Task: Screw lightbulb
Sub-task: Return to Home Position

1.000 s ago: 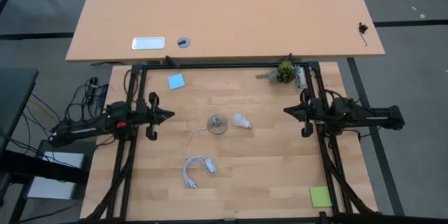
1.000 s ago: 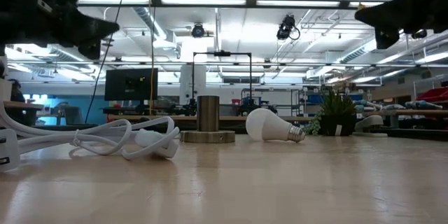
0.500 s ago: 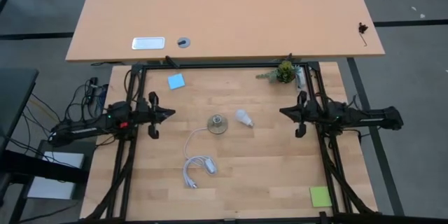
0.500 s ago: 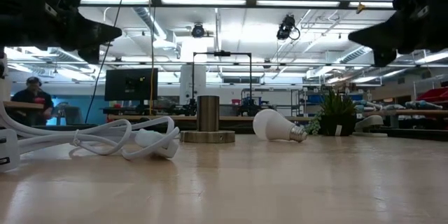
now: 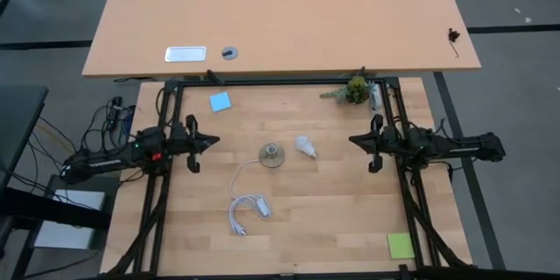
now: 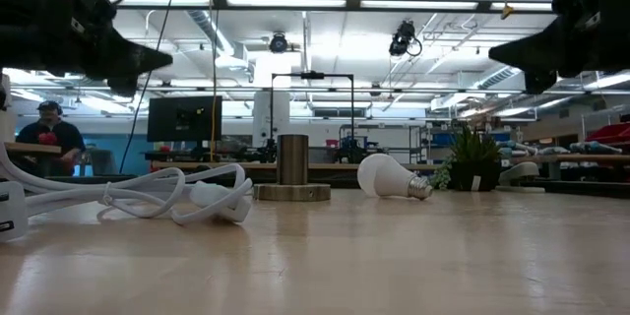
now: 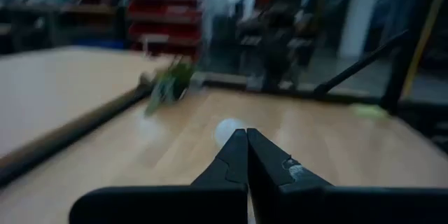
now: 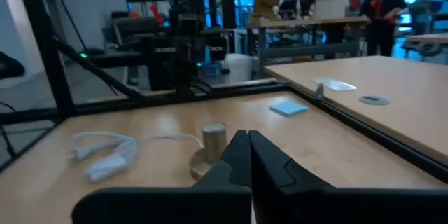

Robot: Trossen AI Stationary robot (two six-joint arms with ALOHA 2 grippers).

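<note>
The white lightbulb (image 5: 304, 147) lies on its side on the wooden table, its silvery base (image 6: 418, 189) toward the right arm. Just left of it stands the round grey socket (image 5: 273, 155), whose white cord (image 5: 245, 201) trails toward the near edge. My left gripper (image 5: 216, 140) hangs shut above the table's left side, pointing level at the lightbulb (image 7: 227, 129). My right gripper (image 5: 352, 141) hangs shut above the right side, pointing level toward the socket (image 8: 213, 143). Both are well apart from the bulb and hold nothing.
A blue note (image 5: 220, 101) lies at the far left, a green note (image 5: 401, 245) at the near right, and a small plant (image 5: 356, 90) at the far right. A larger tabletop (image 5: 280, 17) lies beyond. A person (image 6: 49, 133) stands in the room behind.
My right gripper has sunk a little and edged toward the table's middle. My left gripper has tipped its fingers slightly downward. The lightbulb has rolled a little on the table toward the right. Both grippers have stayed shut.
</note>
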